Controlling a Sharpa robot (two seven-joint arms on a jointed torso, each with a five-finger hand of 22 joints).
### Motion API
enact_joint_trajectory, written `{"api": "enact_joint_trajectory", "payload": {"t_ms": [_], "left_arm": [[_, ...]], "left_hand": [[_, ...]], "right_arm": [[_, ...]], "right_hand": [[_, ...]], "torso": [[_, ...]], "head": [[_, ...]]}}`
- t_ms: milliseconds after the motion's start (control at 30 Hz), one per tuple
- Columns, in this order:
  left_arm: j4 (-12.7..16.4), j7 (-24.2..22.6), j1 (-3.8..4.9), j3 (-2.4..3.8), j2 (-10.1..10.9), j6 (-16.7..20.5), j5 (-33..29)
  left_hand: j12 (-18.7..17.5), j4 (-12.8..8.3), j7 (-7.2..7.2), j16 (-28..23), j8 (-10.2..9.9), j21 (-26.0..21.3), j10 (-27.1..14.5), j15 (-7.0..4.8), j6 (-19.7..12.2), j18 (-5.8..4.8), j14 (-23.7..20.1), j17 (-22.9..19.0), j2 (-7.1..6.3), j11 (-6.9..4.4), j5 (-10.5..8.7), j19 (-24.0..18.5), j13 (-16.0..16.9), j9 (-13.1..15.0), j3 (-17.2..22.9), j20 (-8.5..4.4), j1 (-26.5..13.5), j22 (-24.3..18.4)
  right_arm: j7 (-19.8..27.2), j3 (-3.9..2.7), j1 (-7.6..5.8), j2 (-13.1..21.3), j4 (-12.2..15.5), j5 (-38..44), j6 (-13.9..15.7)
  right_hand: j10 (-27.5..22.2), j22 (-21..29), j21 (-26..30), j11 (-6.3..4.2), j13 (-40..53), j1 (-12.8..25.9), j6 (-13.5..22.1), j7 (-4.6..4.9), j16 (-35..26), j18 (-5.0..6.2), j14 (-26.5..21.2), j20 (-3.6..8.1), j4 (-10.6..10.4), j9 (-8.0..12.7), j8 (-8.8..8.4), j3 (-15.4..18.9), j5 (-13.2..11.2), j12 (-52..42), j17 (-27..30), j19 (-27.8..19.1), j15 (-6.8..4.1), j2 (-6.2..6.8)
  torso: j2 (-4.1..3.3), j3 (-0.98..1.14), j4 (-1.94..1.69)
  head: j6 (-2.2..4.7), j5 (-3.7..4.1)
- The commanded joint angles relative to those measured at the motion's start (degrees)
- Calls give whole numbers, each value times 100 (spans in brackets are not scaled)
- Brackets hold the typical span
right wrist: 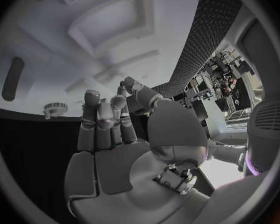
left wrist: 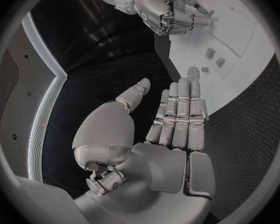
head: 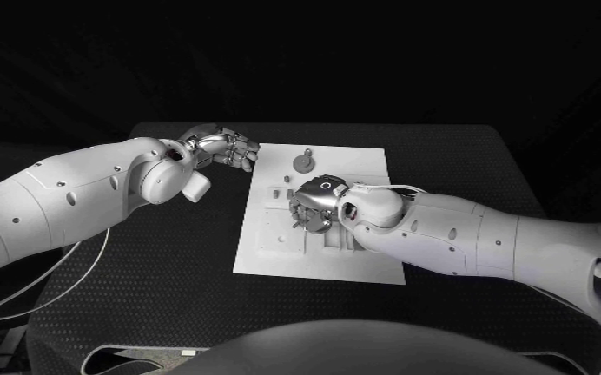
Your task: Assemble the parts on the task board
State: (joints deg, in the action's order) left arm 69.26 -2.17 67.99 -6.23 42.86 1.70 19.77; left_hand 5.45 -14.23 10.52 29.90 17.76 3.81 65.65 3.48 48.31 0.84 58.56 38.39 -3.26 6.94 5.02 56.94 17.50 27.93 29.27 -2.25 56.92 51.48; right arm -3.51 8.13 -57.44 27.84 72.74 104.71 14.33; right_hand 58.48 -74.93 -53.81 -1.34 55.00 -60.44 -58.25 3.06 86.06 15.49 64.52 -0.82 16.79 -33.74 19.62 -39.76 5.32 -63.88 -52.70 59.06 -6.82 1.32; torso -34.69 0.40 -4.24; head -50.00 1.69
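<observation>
The right robot hand (head: 316, 203), fingers curled in the air well above the parts so that any grip cannot be told, sits over the middle of the task board (head: 282, 258), far nearer than the open, empty left robot hand (head: 229, 149) beyond its left edge.

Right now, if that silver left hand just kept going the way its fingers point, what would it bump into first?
Probably the near edge of the flat white task board: the left hand, open with fingers straight, points toward it over the black table. Depth is unclear.
</observation>
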Motion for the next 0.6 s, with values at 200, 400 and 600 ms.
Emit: {"api": "enact_joint_trajectory", "payload": {"t_ms": [200, 400, 600], "left_arm": [[-8, 1014, -6, -23, 6, -600, 1017], [59, 1347, -41, -63, -4, -1134, 1517], [115, 1319, -71, -157, -45, -1277, 1548]], "left_hand": [[-11, 17, -4, -56, 4, 21, 28, -13, 0, -43, 35, 24, -25, 4, -90, 25, -4, -31, -46, -5, -124, -13], [-45, 153, 15, -108, -17, 13, 25, -1, -33, -48, 21, 70, -69, 12, -219, -1, -16, -60, -182, 2, -433, -30], [-64, 227, -37, -134, -11, 10, 28, -2, -37, -39, 5, 117, 42, 6, -221, -28, -20, -65, -269, 4, -650, -42]], "right_arm": [[-111, -128, -53, 97, 154, -79, 25], [-155, -210, -124, 199, 303, -98, 18], [-191, -295, -166, 252, 396, -197, 7]], "right_hand": [[58, -113, -32, 3, 0, -3, -214, 176, 25, -49, 30, 6, -8, -39, 28, 15, 14, -38, 8, 52, -11, 47], [61, -112, -32, 2, -2, -4, -214, 176, 24, -49, 32, 8, -8, -38, 27, 13, 15, -36, 10, 54, -13, 46], [62, -111, -32, 1, -3, -4, -215, 175, 24, -49, 33, 9, -8, -38, 26, 12, 15, -35, 11, 55, -14, 48]], "torso": [[0, 0, 1], [0, -2, 4], [-2, 2, 7]], "head": [[0, -24], [0, -37], [0, -10]]}}
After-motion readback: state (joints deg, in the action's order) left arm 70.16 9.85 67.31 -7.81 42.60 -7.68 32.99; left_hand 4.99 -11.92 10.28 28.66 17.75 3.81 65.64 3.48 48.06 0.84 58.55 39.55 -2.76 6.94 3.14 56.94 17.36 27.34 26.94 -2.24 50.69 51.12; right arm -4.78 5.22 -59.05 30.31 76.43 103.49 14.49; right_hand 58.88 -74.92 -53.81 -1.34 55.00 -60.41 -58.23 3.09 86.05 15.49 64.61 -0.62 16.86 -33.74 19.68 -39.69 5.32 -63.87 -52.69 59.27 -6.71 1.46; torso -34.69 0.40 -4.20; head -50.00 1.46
